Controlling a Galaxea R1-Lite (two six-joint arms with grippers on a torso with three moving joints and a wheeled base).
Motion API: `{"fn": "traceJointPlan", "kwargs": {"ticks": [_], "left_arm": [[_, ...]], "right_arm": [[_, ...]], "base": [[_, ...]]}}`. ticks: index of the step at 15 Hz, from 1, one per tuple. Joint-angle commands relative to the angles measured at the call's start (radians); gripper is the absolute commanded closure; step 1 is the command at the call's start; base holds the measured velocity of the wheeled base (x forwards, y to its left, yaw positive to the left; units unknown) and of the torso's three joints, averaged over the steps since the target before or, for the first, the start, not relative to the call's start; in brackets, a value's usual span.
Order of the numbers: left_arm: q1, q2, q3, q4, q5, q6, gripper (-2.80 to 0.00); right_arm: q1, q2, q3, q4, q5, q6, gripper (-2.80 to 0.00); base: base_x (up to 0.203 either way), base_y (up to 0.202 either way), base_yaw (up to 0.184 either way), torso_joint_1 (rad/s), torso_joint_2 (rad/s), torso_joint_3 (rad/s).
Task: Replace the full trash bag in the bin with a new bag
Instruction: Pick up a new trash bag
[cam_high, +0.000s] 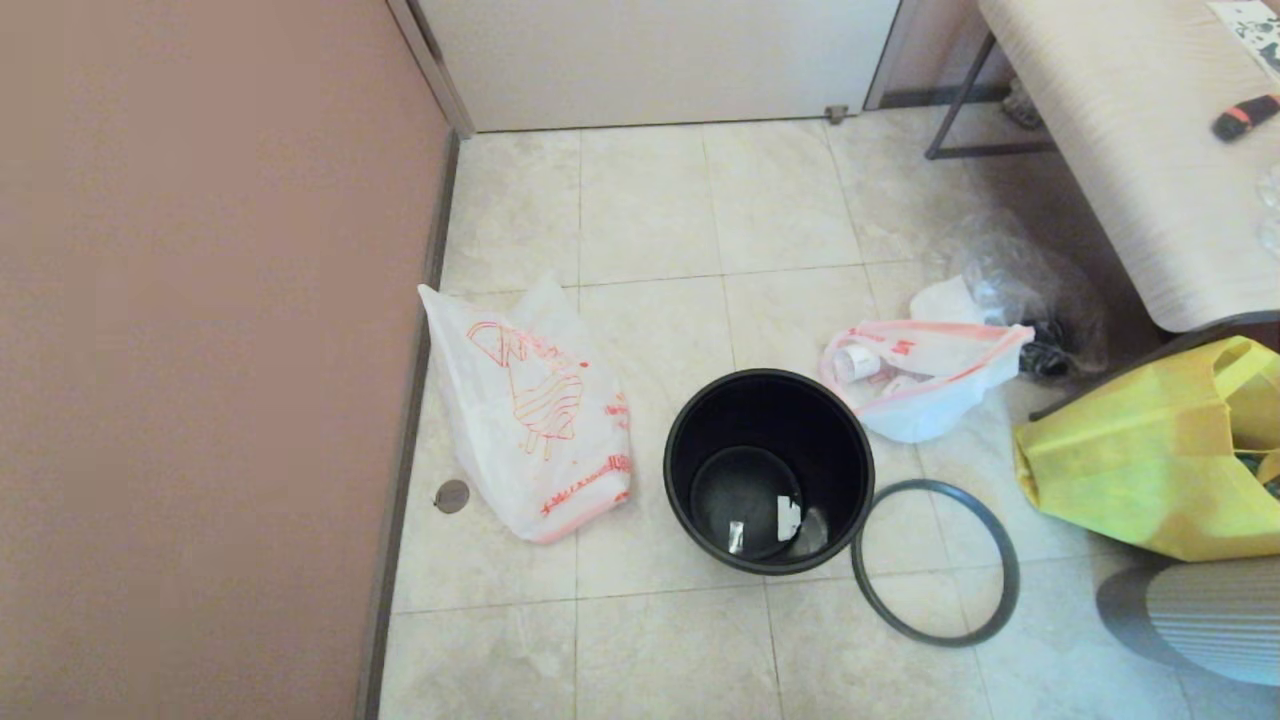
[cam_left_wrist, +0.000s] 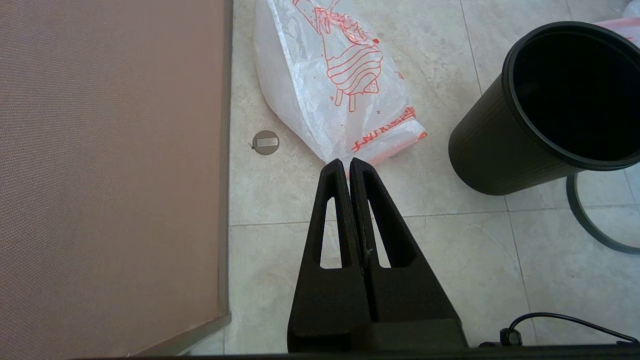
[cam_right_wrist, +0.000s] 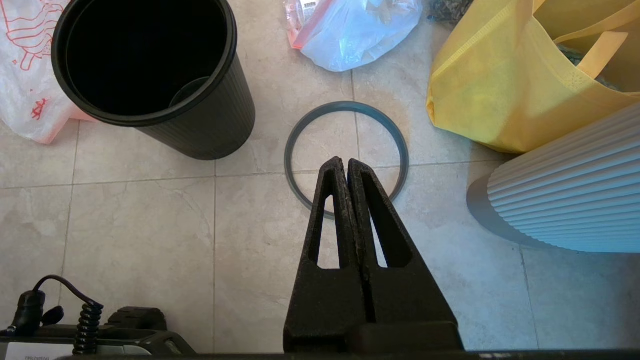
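Head view: the bin (cam_high: 768, 470) stands unlined, the full trash bag (cam_high: 925, 375) already out and its hoop rim (cam_high: 935, 562) beside it; both the left gripper (cam_left_wrist: 346, 162) and right gripper (cam_right_wrist: 342, 162) hang pressed together and empty, so lining seems next, calling for a grasp on the new bag (cam_high: 530, 410).

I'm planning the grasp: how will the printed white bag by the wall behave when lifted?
The new bag looks like thin, crinkled film, so it is probably floppy and very light. Its glossy surface may slip, and it would likely sag or unfold from one pinch.

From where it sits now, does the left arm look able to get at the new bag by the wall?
Probably yes. The left gripper, shut and empty, points at the near end of the new bag, with only bare floor tile between them. The bin stands off to one side, apart from the bag.
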Motion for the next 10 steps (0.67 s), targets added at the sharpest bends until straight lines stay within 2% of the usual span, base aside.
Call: {"fn": "traceJointPlan", "kwargs": {"ticks": [1, 10], "left_arm": [[0.0, 0.0, 0.0, 0.0, 0.0, -0.001, 0.0], [0.0, 0.001, 0.001, -0.001, 0.01, -0.013, 0.0]], "right_arm": [[0.0, 0.003, 0.0, 0.0, 0.0, -0.001, 0.0], [0.0, 0.003, 0.001, 0.0, 0.0, -0.001, 0.0]], "base": [[0.0, 0.0, 0.0, 0.0, 0.0, 0.0], [0.0, 0.0, 0.0, 0.0, 0.0, 0.0]]}}
